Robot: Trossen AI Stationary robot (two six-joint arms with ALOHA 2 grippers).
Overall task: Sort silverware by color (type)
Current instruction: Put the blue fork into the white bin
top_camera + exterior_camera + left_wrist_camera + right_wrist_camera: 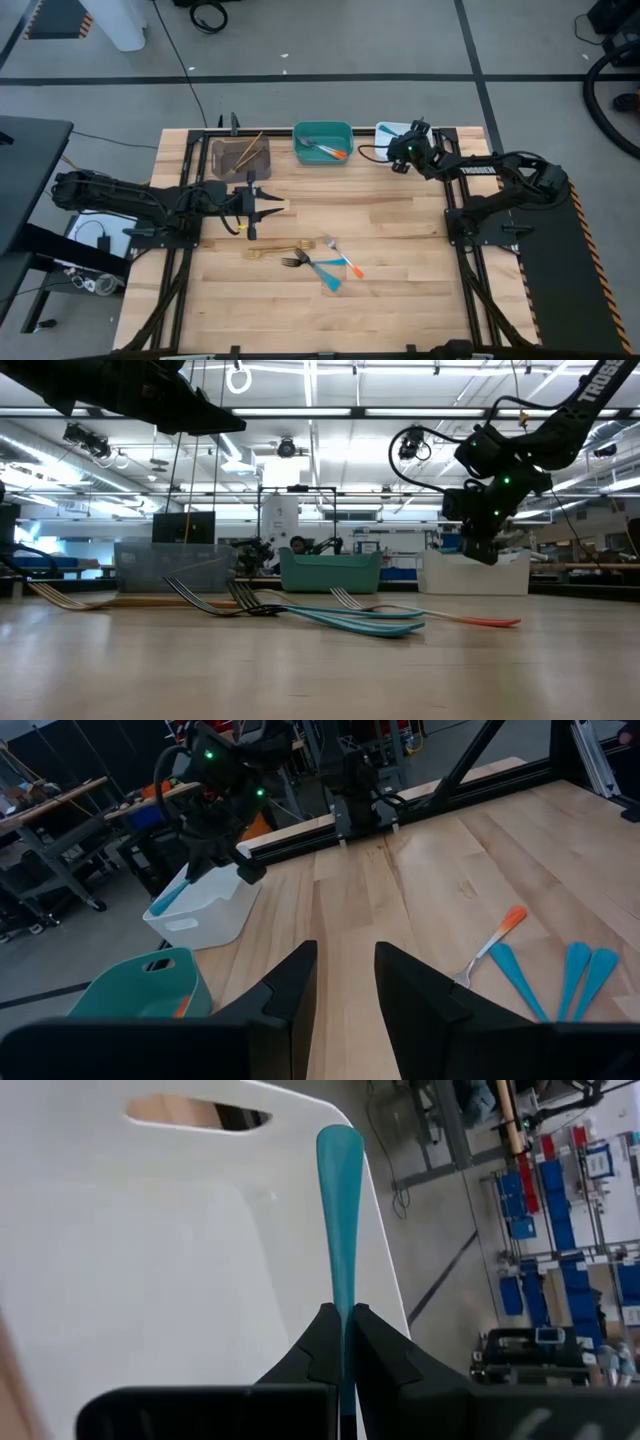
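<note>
My right gripper [397, 152] is over the white bin [385, 130] at the table's far right, shut on a blue-handled piece of silverware [340, 1210]. That piece also shows in the left wrist view [172, 898], slanting down into the bin. My left gripper [345, 980] is open and empty above the table's left middle [272, 207]. On the table near the middle lie gold pieces [275, 251], dark-headed blue-handled forks [328, 277] and an orange-handled fork [345, 264]. My right gripper pinches the blue handle [342, 1308] between its two fingers. The handle runs on past the fingertips in line with them, and its free end [336, 1140] is inside the white bin. The fingers slant downward. The piece's head is hidden behind the fingers.
A grey bin [240, 157] with gold pieces stands at the far left. A teal bin [322, 143] with orange-handled pieces stands beside it at the far middle. Black frame rails run along the table's edges. Bare wood lies near the front edge.
</note>
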